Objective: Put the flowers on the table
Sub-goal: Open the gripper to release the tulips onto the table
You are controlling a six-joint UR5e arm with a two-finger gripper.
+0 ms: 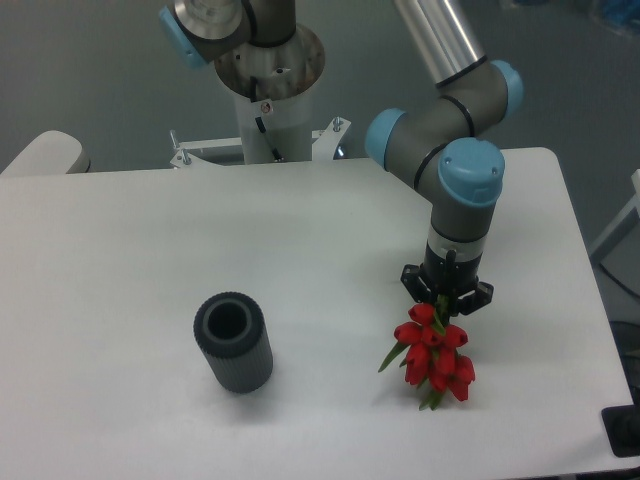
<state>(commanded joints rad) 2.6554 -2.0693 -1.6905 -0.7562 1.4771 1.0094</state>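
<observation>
Left of centre, towards the near edge of the large flat white tabletop (120, 250): a dark grey ribbed cylindrical vase (233, 342), upright, mouth open and nothing in it, well apart from everything else.

Right of centre: a black two-finger gripper (446, 293) hanging straight down from a grey arm with pale blue joint caps (462, 190). Jaws closed in narrowly on the upper end of a bunch of red tulips with green stems and leaves (436, 356) (exact contact hidden behind the topmost blooms, but clearly no slack gap).

Bunch low over the right-hand part of the tabletop, towards the front edge; lowest leaf tips apparently at or just above the surface, with a faint shadow close underneath. Impossible to tell whether touching.

Progress, as a judgement: flowers out of the vase and carried to a bare spot, so most of the job done. Left: settling the bunch down, opening the jaws, lifting clear.

Long axis near vertical, tilted slightly. Green tips at the bottom, pointing down and towards the camera; one leaf splayed out to the left.
</observation>
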